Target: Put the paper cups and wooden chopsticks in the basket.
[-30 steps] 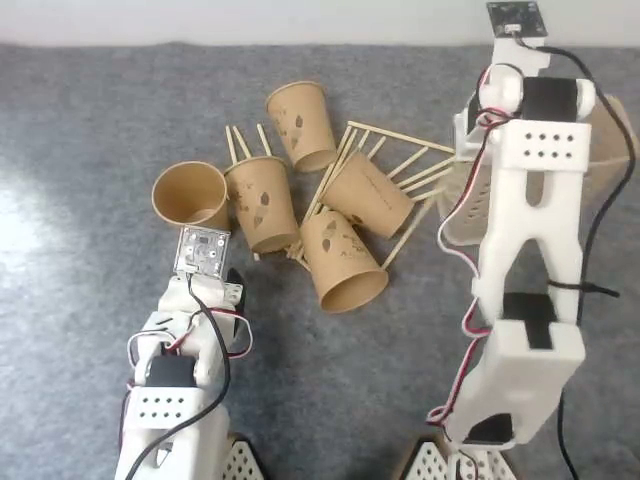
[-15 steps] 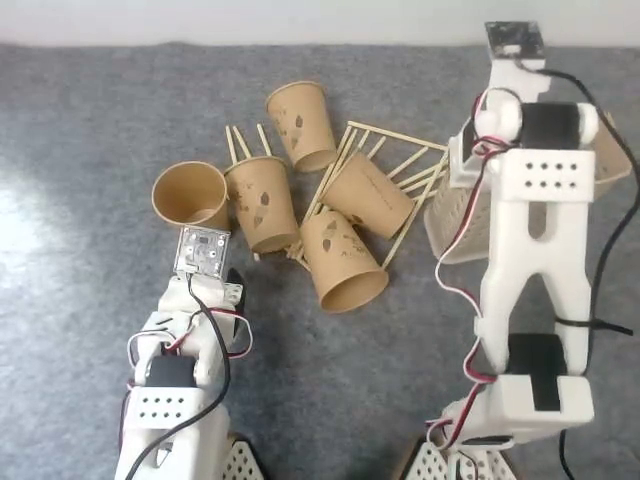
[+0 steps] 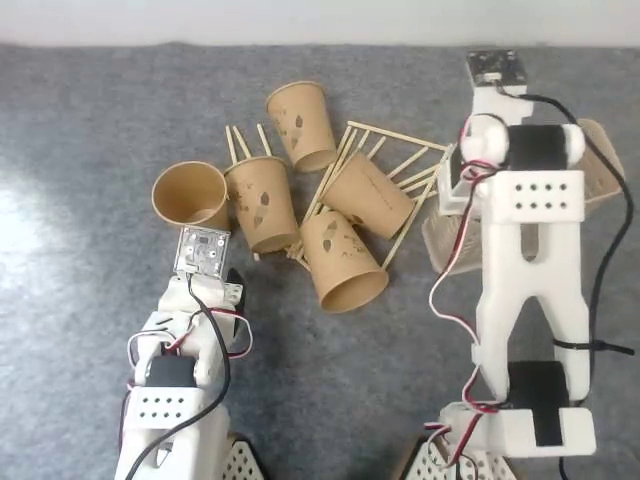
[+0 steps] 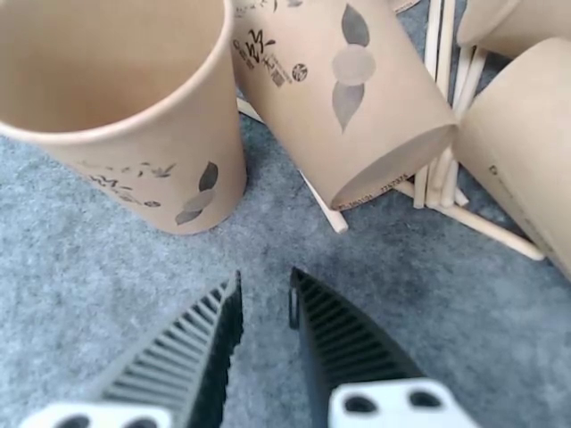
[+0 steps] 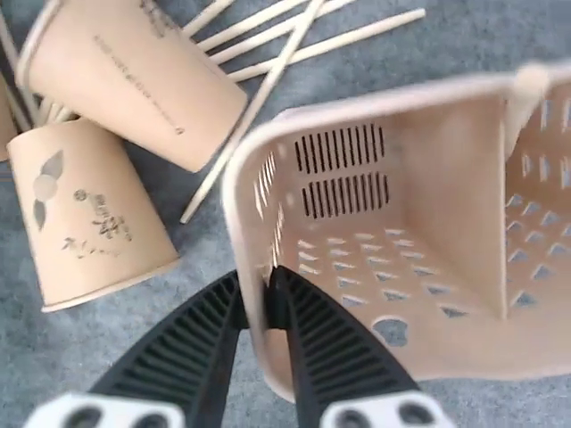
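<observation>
1. Worktop (image 3: 80,150): a grey, carpet-like surface that carries every item below.
2. Upright cup (image 3: 190,195): a brown paper cup standing mouth up at the left end of the cluster, left of the worktop's centre. In the left wrist view (image 4: 134,98) it stands just beyond the fingertips.
3. Second cup (image 3: 262,205): lies on its side, touching the upright cup, with its mouth towards the far edge.
4. Third cup (image 3: 302,125): lies on its side and is the cup closest to the far edge.
5. Fourth cup (image 3: 368,195): lies on its side at the right of the cluster, on top of the chopsticks.
6. Fifth cup (image 3: 340,260): lies on its side and is the cup closest to the near edge.
7. Chopsticks (image 3: 400,140): pale wooden sticks fanned under and between the lying cups, some reaching towards the basket.
8. Basket (image 3: 438,235): pale slotted plastic, near the right edge and mostly under the right arm (image 3: 530,260). The right wrist view (image 5: 428,169) shows its open interior. Whether it rests on the worktop cannot be told.
9. Right gripper (image 5: 268,290): the jaws are clamped on the basket's rim, one inside the wall and one outside.
10. Left gripper (image 4: 265,299): the jaws are narrowly parted and hold nothing, over bare worktop on the near-edge side of the upright cup.
</observation>
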### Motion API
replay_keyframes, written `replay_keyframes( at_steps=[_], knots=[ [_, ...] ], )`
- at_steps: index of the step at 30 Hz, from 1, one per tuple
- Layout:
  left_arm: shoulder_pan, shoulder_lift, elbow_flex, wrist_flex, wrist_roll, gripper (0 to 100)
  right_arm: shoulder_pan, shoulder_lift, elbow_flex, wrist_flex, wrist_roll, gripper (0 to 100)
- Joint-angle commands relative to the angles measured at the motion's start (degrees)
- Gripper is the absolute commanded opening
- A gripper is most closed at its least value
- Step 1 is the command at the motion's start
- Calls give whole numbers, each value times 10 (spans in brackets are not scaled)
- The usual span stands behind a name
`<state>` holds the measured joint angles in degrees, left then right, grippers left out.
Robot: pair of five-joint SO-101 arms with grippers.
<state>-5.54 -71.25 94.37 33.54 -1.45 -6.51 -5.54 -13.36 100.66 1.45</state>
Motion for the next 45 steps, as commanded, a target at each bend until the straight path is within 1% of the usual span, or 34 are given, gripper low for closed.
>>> replay_keyframes(
  at_steps=[1,6,11,13,16,18,21,27,30,32,35,39,41,42,44,45],
  knots=[
    [4,-6,-3,-15,1,83,-13,-29,-3,22,-11,6],
    [4,-6,-3,-15,1,83,-10,-29,-24,22,-18,6],
    [4,-6,-3,-15,1,83,-3,-29,-11,22,-15,20],
    [4,-6,-3,-15,1,83,-1,-29,3,22,-14,69],
    [4,-6,-3,-15,1,83,0,-29,25,22,-14,174],
    [4,-6,-4,-15,1,84,0,-33,29,22,-11,211],
    [-1,-6,-10,-14,1,86,-1,-40,18,22,22,213],
    [-2,-6,-17,-13,5,88,0,-93,-24,22,61,213],
    [-3,-6,-24,-11,5,130,-1,-116,-59,22,92,213],
    [-14,-7,-51,7,3,159,-1,-124,-83,22,113,213],
    [-47,-7,-146,67,5,182,-1,-125,-109,20,126,213],
    [-55,-7,-246,144,3,193,0,-106,-107,9,127,213],
    [-59,-7,-280,152,0,193,0,-95,-108,9,127,213],
    [-72,-7,-298,151,-10,193,0,-95,-109,10,128,213],
    [-103,-1,-335,138,-47,193,2,-108,-121,16,128,213],
    [-115,2,-342,126,-69,193,15,-121,-127,19,128,213]
  ],
)
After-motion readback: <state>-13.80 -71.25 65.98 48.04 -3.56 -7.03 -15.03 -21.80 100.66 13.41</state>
